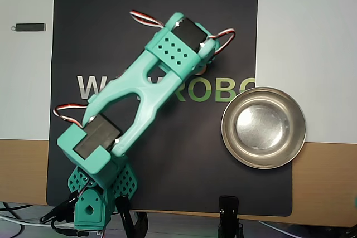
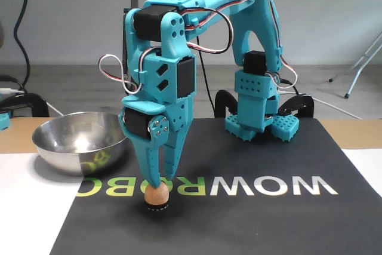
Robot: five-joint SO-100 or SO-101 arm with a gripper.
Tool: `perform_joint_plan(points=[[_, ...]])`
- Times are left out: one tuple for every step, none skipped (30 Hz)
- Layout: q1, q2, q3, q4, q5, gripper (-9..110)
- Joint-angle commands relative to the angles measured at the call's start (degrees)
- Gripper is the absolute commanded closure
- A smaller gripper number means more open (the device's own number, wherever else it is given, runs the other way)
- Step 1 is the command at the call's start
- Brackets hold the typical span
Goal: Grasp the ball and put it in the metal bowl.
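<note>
In the fixed view the orange-peach ball (image 2: 157,196) rests on a small black ring on the black mat, over the printed letters. My teal gripper (image 2: 157,184) points straight down onto it. Its two fingers stand partly open, and the tips touch the top of the ball without enclosing it. The metal bowl (image 2: 77,143) stands to the left of the gripper in this view, apart from it. In the overhead view the metal bowl (image 1: 230,143) lies at the mat's right edge. There the arm (image 1: 150,90) hides both the ball and the fingers.
The black mat (image 1: 111,15) with its printed word lies on white sheets and a wooden table. The arm's base (image 1: 92,204) and black clamps (image 1: 228,210) sit at the near edge in the overhead view. A small dark stick (image 1: 29,27) lies at far left.
</note>
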Motion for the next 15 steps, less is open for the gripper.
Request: perform_joint_plan(points=[[0.0, 3.6, -1.9, -0.4, 0.4, 75], [0.0, 3.6, -1.9, -0.4, 0.4, 75], [0.0, 3.6, -1.9, -0.4, 0.4, 75], [0.0, 3.6, -1.9, -0.4, 0.4, 75], [0.0, 3.6, -1.9, -0.4, 0.4, 73], [0.0, 3.6, -1.9, -0.4, 0.4, 69], [0.0, 3.6, -1.9, -0.4, 0.4, 64], [0.0, 3.6, -1.9, -0.4, 0.4, 62], [0.0, 3.6, -1.9, -0.3, 0.4, 60], [0.0, 3.6, -1.9, -0.3, 0.4, 60], [0.0, 3.6, -1.9, -0.3, 0.4, 60], [0.0, 3.6, -1.9, -0.3, 0.4, 60], [0.0, 3.5, -1.9, -0.3, 0.4, 60], [0.0, 3.4, -1.9, -0.3, 0.4, 60], [0.1, 3.3, -1.9, -0.3, 0.4, 60]])
